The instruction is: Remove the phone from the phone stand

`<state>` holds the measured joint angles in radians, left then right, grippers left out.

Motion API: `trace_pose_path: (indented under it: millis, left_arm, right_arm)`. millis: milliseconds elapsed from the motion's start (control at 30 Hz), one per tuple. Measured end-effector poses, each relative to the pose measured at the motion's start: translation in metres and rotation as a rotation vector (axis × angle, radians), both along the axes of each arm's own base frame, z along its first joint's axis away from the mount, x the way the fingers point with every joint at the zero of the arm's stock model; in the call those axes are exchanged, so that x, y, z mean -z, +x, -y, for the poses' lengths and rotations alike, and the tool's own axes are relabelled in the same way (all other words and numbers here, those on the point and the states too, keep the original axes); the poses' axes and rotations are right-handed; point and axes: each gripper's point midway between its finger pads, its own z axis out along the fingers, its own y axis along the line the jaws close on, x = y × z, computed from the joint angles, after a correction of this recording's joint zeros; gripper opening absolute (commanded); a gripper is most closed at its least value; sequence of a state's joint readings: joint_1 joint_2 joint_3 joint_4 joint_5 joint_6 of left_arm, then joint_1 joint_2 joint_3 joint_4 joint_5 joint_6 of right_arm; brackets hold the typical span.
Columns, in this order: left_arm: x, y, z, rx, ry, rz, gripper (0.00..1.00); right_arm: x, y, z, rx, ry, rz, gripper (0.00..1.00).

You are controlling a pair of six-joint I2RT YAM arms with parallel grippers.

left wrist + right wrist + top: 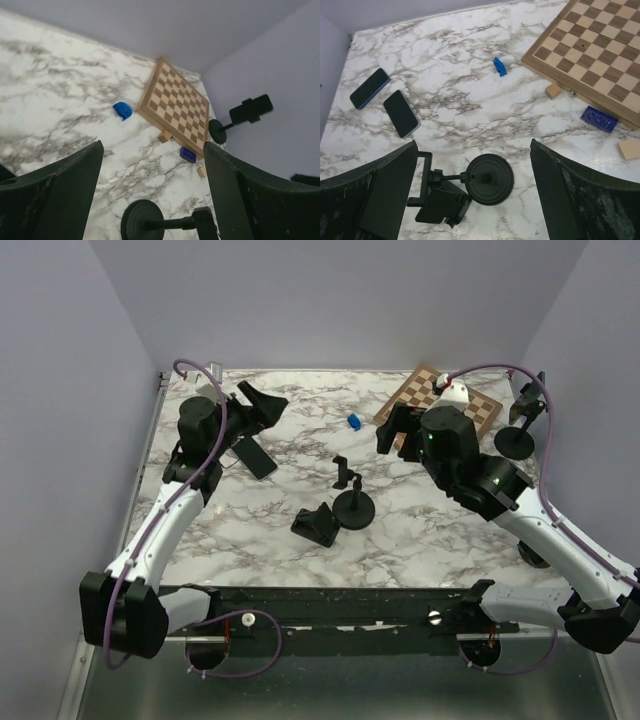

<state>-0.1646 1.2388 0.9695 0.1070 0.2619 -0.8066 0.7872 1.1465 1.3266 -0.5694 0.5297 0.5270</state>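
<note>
- The left gripper (260, 405) is spread wide with nothing between its fingers; the right gripper (397, 435) is spread wide too and holds nothing.
- The phone stand (352, 506) is in front of the right gripper and slightly below it. Its clamp (342, 472) is bare, so I judge the phone is already off it.
- A dark phone (401, 113) lies flat on the table (300, 445), just below the left gripper and on its near side. A blue-edged phone (369, 88) lies just beside it, on the side away from the right gripper. I cannot tell which of the two came from the stand.
- Handling, as a judgement: a phone is a stiff, thin slab, fairly light, with a slick and breakable glass face.
- It is best pinched across its narrow width, by the two long edges, with the pads kept off the screen. Lying flat it gives the fingers little to get under, so a straight-down approach squared to the long edges suits it.
- The two phones lie close together, so a finger reaching for one could nudge the other.
- A low black holder (318, 524) sits touching or nearly touching the stand's base, on the side towards the left gripper.
- Beyond the right gripper are a chessboard (420, 390), a blue block (353, 421) and wooden blocks (553, 91). A second stand (520, 440) is off to its right.
</note>
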Motion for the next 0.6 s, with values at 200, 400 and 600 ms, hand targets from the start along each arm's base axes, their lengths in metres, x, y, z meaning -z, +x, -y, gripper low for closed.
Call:
trace_pose_path:
  millis: [200,400,600]
  left_arm:
    - [-0.081,-0.056,0.053,0.180,0.098,0.354,0.89]
    - [-0.089,-0.093,0.100,0.341,0.189,0.490,0.89]
    - [-0.083,-0.118,0.129,0.446,0.254,0.551,0.89]
  right_arm:
    - [0.018,0.012,0.021,0.130,-0.068,-0.007,1.00]
    - [0.032,0.047,0.087,0.357,-0.097,-0.046,1.00]
    - [0.046,0.075,0.176,0.600,-0.119,-0.103,1.00]
